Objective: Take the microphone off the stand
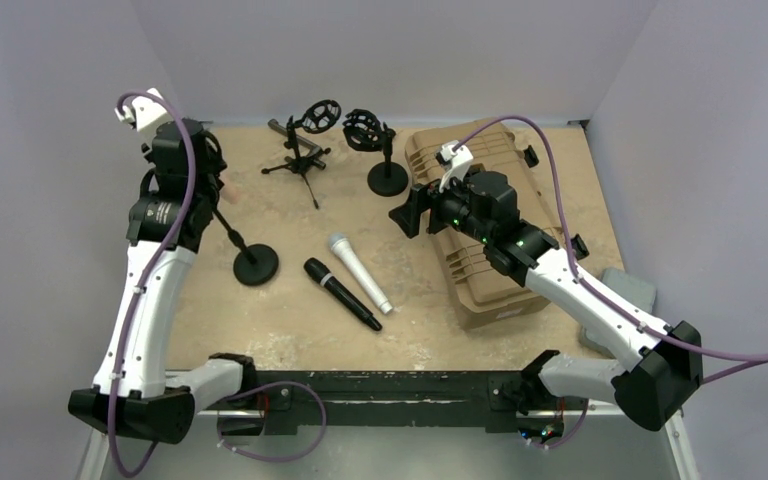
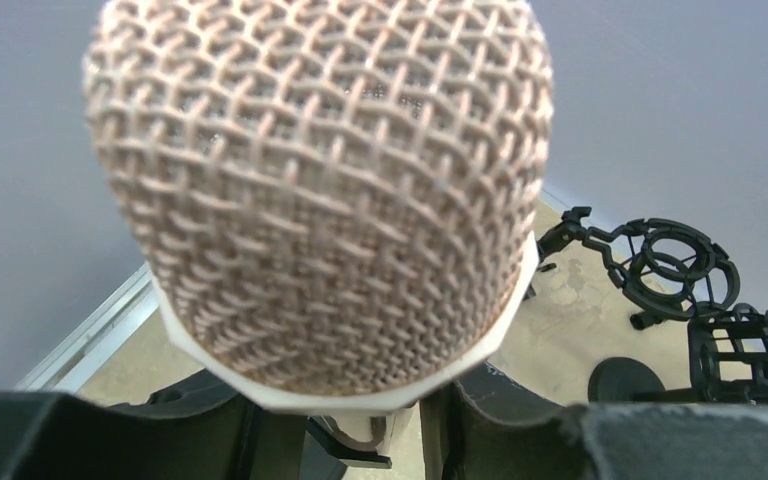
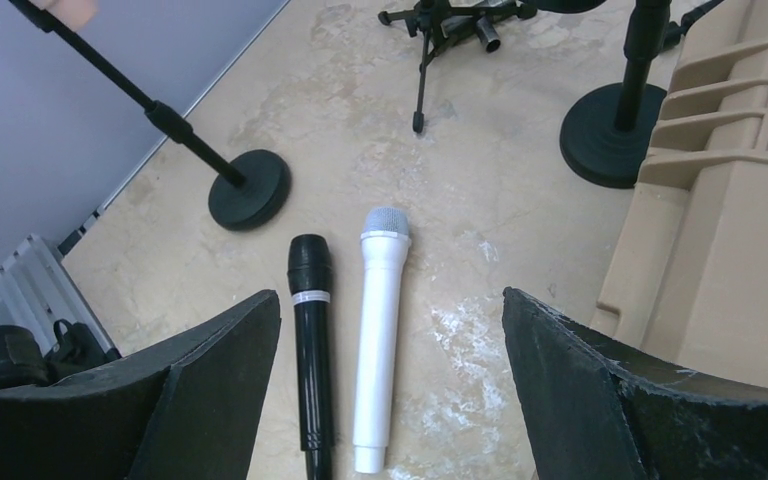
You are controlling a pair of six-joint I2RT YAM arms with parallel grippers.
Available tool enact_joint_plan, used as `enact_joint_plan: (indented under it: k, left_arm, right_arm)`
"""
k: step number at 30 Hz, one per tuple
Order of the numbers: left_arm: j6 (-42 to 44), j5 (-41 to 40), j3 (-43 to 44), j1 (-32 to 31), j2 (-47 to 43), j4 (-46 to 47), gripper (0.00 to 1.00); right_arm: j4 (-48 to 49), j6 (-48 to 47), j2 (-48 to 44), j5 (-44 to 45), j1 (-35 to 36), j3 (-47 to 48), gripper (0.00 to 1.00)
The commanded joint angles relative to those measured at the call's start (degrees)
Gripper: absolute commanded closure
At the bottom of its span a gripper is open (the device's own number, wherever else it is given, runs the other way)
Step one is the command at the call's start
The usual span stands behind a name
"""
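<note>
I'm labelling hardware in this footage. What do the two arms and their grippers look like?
Both the left arm and right arm have white links with black joint housings and a purple cable looped along each. The right arm's wrist shows green lights. The right gripper has broad, black, wedge-shaped fingers.

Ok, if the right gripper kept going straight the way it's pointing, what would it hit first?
Most likely the white microphone. In the wrist view it lies centred between the open jaws of the right gripper, with the black microphone just beside it. Depth is hard to judge, so this is a best guess.
</note>
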Motion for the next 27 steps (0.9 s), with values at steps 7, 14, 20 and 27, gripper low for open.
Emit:
enact_joint_plan:
  k: [7,14,20,27]
  left_arm:
    - [-6.22,-13.77,-7.78,-9.21,-6.92,2.65,1.00]
    - [-6.30,-6.40,-9.60,-9.38,-8.15,3.24,0.56]
    - [-3.34,-2.89,-9.84,-9.36,-9.97,3.71,0.15]
    - [1.64,2.88,-9.09,-9.37,-15.80,2.01,0.00]
  right_arm:
    - [3.43,1.73,-0.71,-2.04,0.60,0.78,0.21]
    - [5.26,1.96,-0.85,-1.48,1.90,0.35,0.19]
    - [6.25,2.11,1.87,1.98,5.73,2.80,0.16]
    - [8.62,0.33,8.82,6.55,10.62,11.04,0.12]
